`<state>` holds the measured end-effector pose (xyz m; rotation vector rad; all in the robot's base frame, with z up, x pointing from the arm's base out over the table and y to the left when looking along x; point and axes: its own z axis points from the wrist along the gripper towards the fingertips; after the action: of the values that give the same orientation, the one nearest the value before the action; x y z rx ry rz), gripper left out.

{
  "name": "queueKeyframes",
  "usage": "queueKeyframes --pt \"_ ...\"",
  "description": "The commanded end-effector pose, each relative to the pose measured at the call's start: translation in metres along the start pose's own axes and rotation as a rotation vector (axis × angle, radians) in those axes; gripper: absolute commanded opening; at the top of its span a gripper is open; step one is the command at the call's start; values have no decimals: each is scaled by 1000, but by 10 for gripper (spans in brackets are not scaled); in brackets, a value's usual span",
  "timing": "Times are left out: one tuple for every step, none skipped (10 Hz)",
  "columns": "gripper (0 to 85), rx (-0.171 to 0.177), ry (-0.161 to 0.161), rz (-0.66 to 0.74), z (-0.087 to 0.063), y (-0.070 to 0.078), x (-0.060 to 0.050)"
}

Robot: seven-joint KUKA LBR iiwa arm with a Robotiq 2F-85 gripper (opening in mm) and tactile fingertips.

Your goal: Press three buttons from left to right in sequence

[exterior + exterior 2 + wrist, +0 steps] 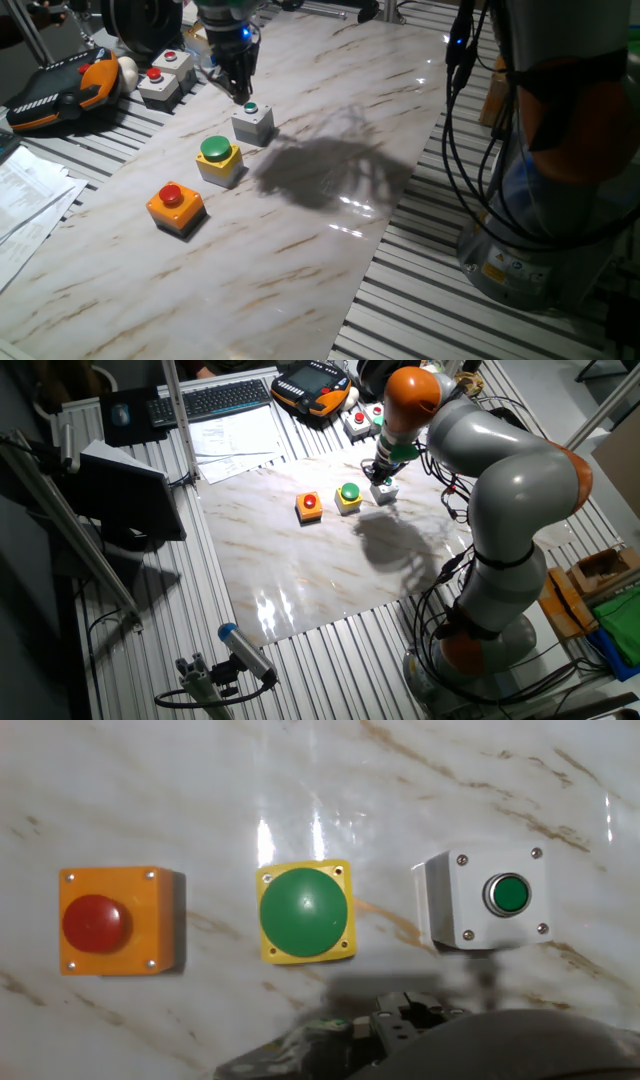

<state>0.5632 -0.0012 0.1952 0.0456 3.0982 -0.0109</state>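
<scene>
Directly beneath my pincer [247, 97] sits the grey box with the tiny green button [252, 123]; the yellow box with wide green button [218, 160] and orange box with red button [175, 207] trail away along the marble counter [330, 240]. The pincer is not spread; it is shut.

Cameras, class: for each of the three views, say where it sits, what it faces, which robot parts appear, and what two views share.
One fixed view: low at the table's side, facing the orange box, yellow box, grey box; pincer and arm base visible.
The other fixed view: high overhead, facing the marble board; whole arm visible.
Hand view: straight down on the boxes; pincer's dark housing at the bottom edge.
Shared: all three boxes.
</scene>
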Motion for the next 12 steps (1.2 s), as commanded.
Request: queueKeyframes --pt "7 6 -1 -1 1 0 0" --pt "7 12 4 3 3 -1 -1" --pt "7 13 10 14 9 -4 -3" --pt "7 11 8 22 17 -6 -5" --pt "7 9 1 25 22 -7 -6" --pt "7 9 1 25 23 -6 -7" --pt "7 2 10 17 23 -6 -7" --pt "7 10 19 16 23 -6 -7" --pt "7 21 23 20 23 -6 -7" --pt "7 17 31 20 23 -6 -7" --pt "7 16 25 9 23 -6 -7" --pt "7 19 17 6 23 -6 -7"
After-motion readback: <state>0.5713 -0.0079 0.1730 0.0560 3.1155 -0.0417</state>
